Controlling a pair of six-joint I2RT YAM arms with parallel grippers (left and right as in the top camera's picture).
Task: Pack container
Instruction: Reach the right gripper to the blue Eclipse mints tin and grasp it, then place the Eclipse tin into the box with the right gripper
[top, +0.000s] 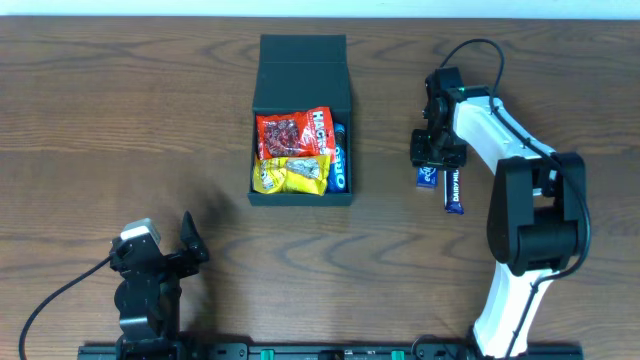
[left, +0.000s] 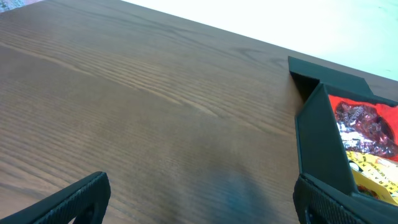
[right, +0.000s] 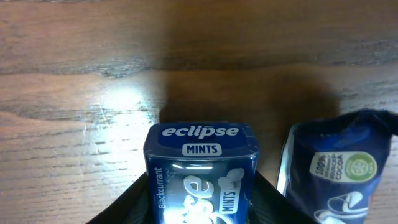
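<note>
Centrally, the container (top: 300, 75) sits open on the bench (top: 120, 120), toward the far edge, with snack packets (top: 295, 135) inside. To its right, the right claw (right: 201, 193) is clamped on an Eclipse mints tin (right: 201, 152). The left claw (left: 202, 205), fingers wide apart, hangs front-left.

Square cardboard box (top: 302, 62): dark teal-green, unmarked
Crinkly plastic snack packet (top: 293, 132): red, white lettering
Rectangular mints tin (right: 200, 168): deep blue, white lettering
Foil chocolate wrapper (right: 339, 171): navy, seemingly a green-white badge
</note>
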